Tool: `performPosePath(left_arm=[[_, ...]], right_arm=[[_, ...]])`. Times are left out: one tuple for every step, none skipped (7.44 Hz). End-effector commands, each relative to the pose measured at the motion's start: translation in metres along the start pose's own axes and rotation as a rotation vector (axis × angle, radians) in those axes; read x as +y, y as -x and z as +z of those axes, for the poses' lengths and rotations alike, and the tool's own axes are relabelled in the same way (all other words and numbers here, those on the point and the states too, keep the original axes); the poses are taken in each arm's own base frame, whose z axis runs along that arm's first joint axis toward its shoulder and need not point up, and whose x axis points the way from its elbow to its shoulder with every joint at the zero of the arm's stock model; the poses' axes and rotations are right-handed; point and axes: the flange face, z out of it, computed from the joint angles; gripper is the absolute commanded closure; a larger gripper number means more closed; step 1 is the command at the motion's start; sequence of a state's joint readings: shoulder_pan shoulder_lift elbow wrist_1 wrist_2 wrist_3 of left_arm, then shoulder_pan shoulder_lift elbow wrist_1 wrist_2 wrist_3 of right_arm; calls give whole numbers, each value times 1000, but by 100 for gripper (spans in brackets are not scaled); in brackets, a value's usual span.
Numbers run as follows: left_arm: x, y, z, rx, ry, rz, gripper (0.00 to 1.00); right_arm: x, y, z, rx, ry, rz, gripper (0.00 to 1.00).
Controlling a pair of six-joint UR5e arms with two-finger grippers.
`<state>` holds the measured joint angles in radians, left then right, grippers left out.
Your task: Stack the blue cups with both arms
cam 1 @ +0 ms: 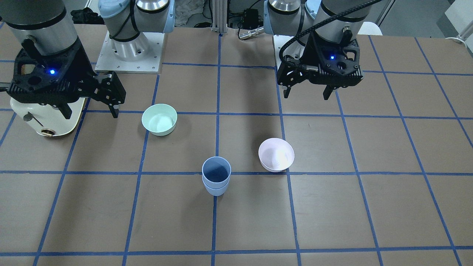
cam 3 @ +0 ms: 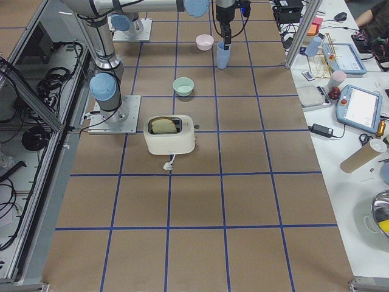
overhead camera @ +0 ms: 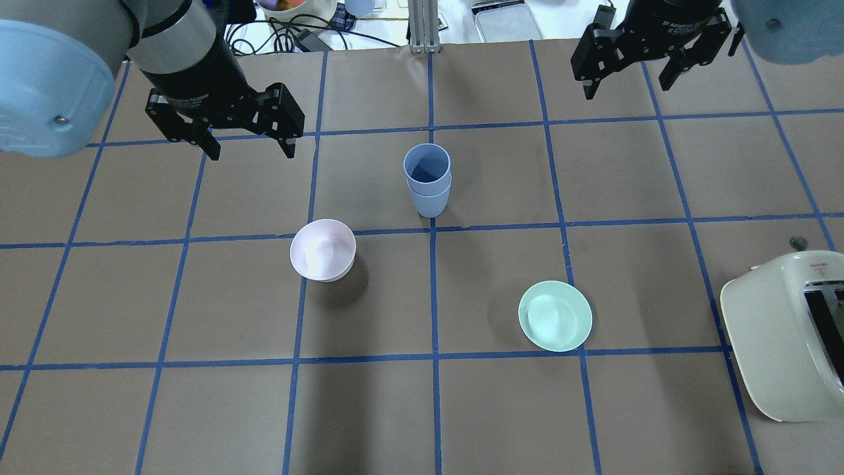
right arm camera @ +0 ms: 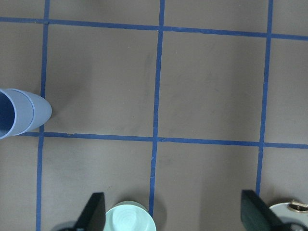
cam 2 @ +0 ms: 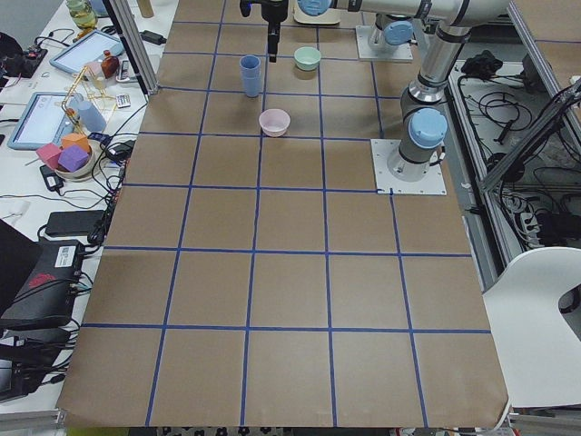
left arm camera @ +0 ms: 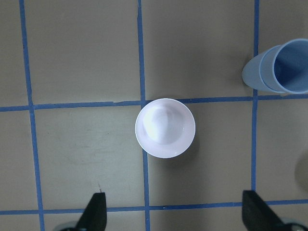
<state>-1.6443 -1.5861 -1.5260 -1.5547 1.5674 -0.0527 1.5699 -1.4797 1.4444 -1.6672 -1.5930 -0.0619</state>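
Stacking: done; you've got blue cups (overhead camera: 427,179) nested upright on surface (overhead camera: 198,409) near pink bowl (overhead camera: 322,249).
L gripper (overhead camera: 252,154): wide open, empty, raised near pink bowl.
R gripper (overhead camera: 626,91): wide open, empty, well apart from pink bowl.

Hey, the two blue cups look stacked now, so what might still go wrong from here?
The blue cups stand nested as a tall, narrow stack, clear of both open jaws. A brush from the left arm or the right arm passing over the table's middle might topple it. The pink bowl sits on the left arm's side and the mint bowl on the right arm's. A low sweep might knock either.
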Motion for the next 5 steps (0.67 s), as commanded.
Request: performPosePath(left_arm=[[0, 1, -6, 2, 3, -5, 0], [1, 3, -7, 2, 10, -10, 0], [1, 3, -7, 2, 9, -9, 0], [2, 1, -7, 1, 9, -7, 0], [2, 1, -7, 1, 9, -6, 0]], right_arm=[[1, 9, -1, -25, -7, 51, 0], [1, 14, 1, -46, -4, 81, 0], [2, 13, 5, -32, 8, 83, 0], [2, 13, 6, -32, 8, 83, 0], [2, 13, 7, -31, 8, 83, 0]])
